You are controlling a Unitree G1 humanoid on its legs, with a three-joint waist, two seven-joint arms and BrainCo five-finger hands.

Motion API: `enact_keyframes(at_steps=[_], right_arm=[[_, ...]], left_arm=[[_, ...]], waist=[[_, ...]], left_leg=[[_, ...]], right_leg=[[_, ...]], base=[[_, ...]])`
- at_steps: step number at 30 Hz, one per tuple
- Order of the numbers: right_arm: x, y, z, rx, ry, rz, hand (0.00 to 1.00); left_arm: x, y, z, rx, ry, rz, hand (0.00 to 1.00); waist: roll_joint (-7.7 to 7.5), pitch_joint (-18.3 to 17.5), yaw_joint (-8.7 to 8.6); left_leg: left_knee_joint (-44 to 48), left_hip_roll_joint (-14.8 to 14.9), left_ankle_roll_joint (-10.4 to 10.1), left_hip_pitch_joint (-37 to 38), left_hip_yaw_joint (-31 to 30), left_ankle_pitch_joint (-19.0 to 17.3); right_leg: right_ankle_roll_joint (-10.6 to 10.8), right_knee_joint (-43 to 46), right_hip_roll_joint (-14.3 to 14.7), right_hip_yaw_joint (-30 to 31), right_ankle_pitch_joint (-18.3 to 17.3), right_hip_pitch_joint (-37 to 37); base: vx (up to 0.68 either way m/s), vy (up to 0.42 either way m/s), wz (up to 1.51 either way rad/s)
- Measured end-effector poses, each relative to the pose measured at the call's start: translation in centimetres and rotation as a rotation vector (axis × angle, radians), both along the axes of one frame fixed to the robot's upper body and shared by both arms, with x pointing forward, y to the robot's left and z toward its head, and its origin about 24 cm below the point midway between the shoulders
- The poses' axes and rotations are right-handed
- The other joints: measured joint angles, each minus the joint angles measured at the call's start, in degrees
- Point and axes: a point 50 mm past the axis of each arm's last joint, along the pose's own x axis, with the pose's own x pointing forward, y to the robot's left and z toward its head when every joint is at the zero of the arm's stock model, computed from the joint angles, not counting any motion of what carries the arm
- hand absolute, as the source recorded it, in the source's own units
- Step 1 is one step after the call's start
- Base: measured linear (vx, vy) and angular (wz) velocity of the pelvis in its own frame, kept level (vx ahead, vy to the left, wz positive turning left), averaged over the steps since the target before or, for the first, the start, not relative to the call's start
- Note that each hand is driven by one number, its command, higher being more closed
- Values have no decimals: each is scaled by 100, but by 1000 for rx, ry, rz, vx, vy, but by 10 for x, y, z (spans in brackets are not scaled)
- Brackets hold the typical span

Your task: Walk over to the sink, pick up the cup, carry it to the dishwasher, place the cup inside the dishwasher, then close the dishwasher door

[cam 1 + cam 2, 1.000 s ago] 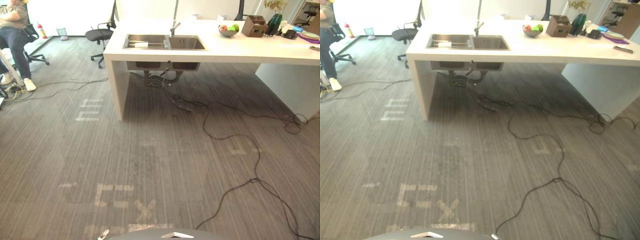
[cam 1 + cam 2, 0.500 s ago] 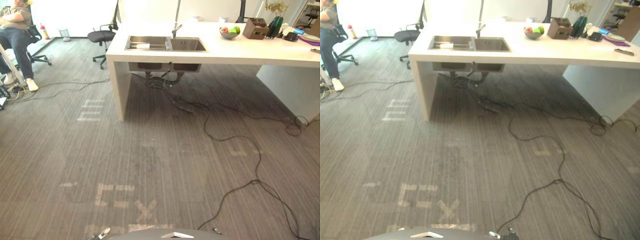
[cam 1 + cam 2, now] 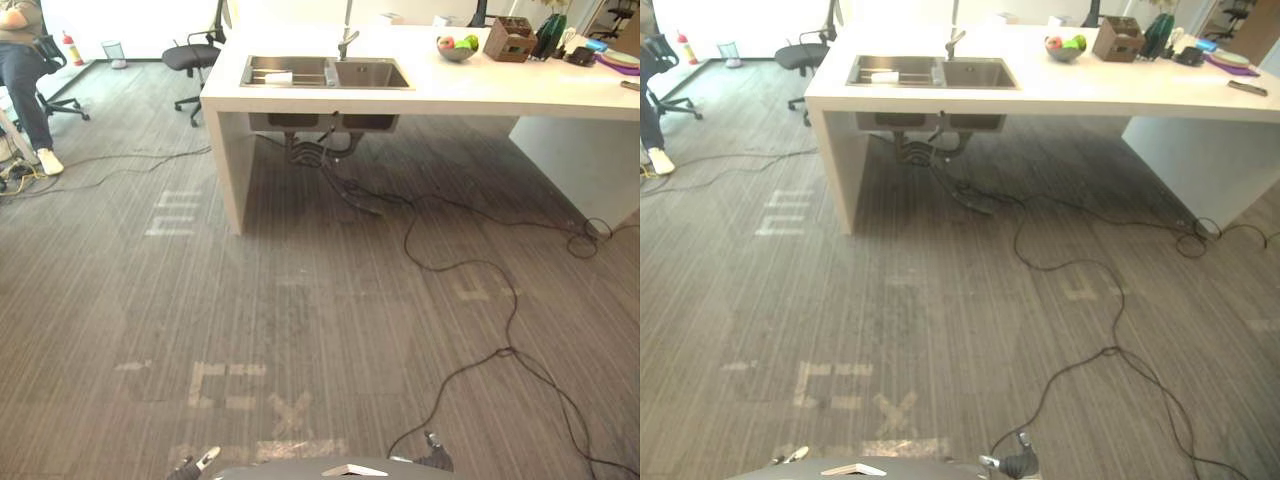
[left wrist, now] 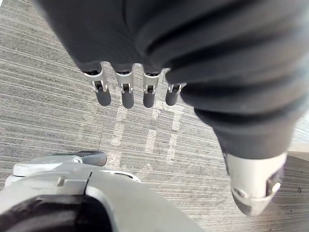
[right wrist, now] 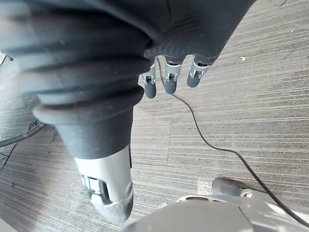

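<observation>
The steel double sink (image 3: 326,72) sits in a white counter (image 3: 480,92) across the carpet ahead. A pale cup (image 3: 278,77) lies on its side in the sink's left basin, also seen as the cup (image 3: 885,76) in the right eye view. My left hand (image 4: 123,92) hangs over the carpet with its fingers straight and nothing in it; its tips (image 3: 195,463) peek in at the bottom edge. My right hand (image 5: 166,79) hangs the same way, open and bare, low by my side (image 3: 1012,463).
Black cables (image 3: 470,265) snake over the carpet between me and the counter. The counter's white end panel (image 3: 228,165) stands left of the sink. A black office chair (image 3: 190,58) and a seated person (image 3: 20,70) are far left. A fruit bowl (image 3: 456,47) and brown box (image 3: 508,38) sit on the counter.
The whole picture has shifted, so the camera has moved; the counter and the sink show from a little higher. Both hands' fingertips have come in at the bottom edge.
</observation>
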Motion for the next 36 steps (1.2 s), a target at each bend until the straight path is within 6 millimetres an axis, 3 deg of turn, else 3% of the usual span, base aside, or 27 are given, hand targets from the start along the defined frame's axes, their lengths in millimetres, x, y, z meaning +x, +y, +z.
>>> enact_keyframes(at_steps=[4,8,10,11,13,15,17,18,19,20,22,24,25,26,28,30,31,32,34,36], right_arm=[[-1,0,0,0,0,-3,0],[1,-1,1,4,-13,-22,0],[5,-1,4,7,-65,-56,0],[4,-3,5,1,-65,-60,0],[22,-1,10,3,-145,-81,0],[23,2,11,10,-157,-73,0],[23,5,11,17,-164,-71,0],[23,5,11,21,-171,-78,0],[22,5,11,25,-172,-93,0],[22,5,11,37,-178,-114,0],[19,5,10,51,-180,-145,0],[10,5,9,61,-168,-173,0],[4,4,7,65,-153,-194,0],[1,-3,8,51,-142,-186,0],[7,-12,11,35,-152,-180,0],[8,-15,12,41,-162,-186,0],[7,-15,12,46,-162,-184,0],[7,-16,12,45,-163,-181,0],[7,-15,13,42,-176,-164,0],[9,-14,13,44,-183,-154,0]], left_arm=[[-1,0,0,14,1,14,0],[1,0,0,46,-11,19,0],[3,2,2,58,-42,15,0],[4,2,3,61,-51,17,0],[12,5,5,81,-88,48,0],[16,10,7,105,-111,71,0],[18,12,8,116,-124,83,0],[21,13,8,119,-131,88,0],[22,13,9,120,-135,92,0],[29,12,9,123,-150,97,0],[36,13,11,123,-169,104,0],[42,13,12,123,-192,110,0],[42,8,12,111,-199,124,0],[38,-1,10,87,-191,147,0],[41,-8,10,69,-218,178,0],[36,-9,9,62,-214,218,0],[34,-8,9,60,-217,235,0],[33,-7,9,65,-221,235,0],[33,-3,11,76,-234,238,0],[37,0,13,84,-264,241,0]], waist=[[-14,17,0],[-27,47,-11],[-117,71,-8],[-122,87,0],[-163,402,-19],[-234,551,1],[-239,556,-8],[-245,566,-25],[-238,573,-26],[-209,634,-60],[-194,678,-87],[-197,677,-134],[-135,666,-145],[60,585,-151],[285,559,-148],[365,524,-236],[355,535,-281],[364,537,-270],[348,566,-167],[280,601,-61]], left_leg=[[-1,-6,-36,-1,-15,-31],[0,-60,36,17,-59,-79],[3,-307,193,-12,-180,-184],[5,-338,232,-35,-178,-209],[342,-350,360,-22,-291,-336],[646,-251,336,-9,-370,-543],[825,-117,258,-6,-472,-741],[908,-21,194,-18,-514,-866],[992,62,131,-17,-537,-977],[1186,208,26,-12,-651,-1215],[1425,325,-96,-3,-769,-1516],[1811,404,-264,65,-913,-2007],[1923,531,-379,265,-958,-2281],[2031,734,-498,422,-992,-2379],[2794,934,-576,250,-1048,-2310],[4008,1069,-696,-168,-1231,-1881],[5149,1218,-842,-589,-1291,-1227],[5807,1319,-861,-839,-1211,-1114],[7596,1575,-516,-1591,-761,-1297],[7739,1444,-398,-2154,-557,-1495]], right_leg=[[34,73,-15,-7,-51,-6],[99,1030,-159,-38,-583,-409],[588,2320,-588,-123,-1223,-975],[594,2685,-638,-113,-1252,-1100],[86,4935,-852,113,-1026,-2096],[150,5379,-800,152,-1316,-2358],[144,4856,-694,85,-1449,-2512],[144,4182,-634,14,-1404,-2591],[151,3604,-554,7,-1269,-2649],[169,2693,-436,33,-898,-2650],[194,2217,-378,113,-624,-2682],[150,2360,-439,187,-606,-2703],[107,2797,-426,144,-395,-2741],[-149,3305,-264,26,-642,-2828],[-253,3739,-94,-42,-1161,-2820],[-396,3845,41,-150,-1543,-2537],[-486,3682,145,-196,-1693,-2177],[-527,3558,222,-199,-1738,-1967],[-566,2796,452,-102,-1757,-948],[-550,2266,440,-29,-1743,-277]], base=[[-47,-10,2],[-8,24,13],[33,49,31],[45,31,16],[42,-10,24],[146,-44,31],[197,-69,23],[273,-114,17],[384,-169,24],[364,-172,18],[394,-250,33],[469,-324,40],[560,-331,28],[698,-359,16],[663,-314,-2],[675,-299,4],[482,-173,1],[585,-182,-15],[576,-123,-27],[549,-33,-18]])
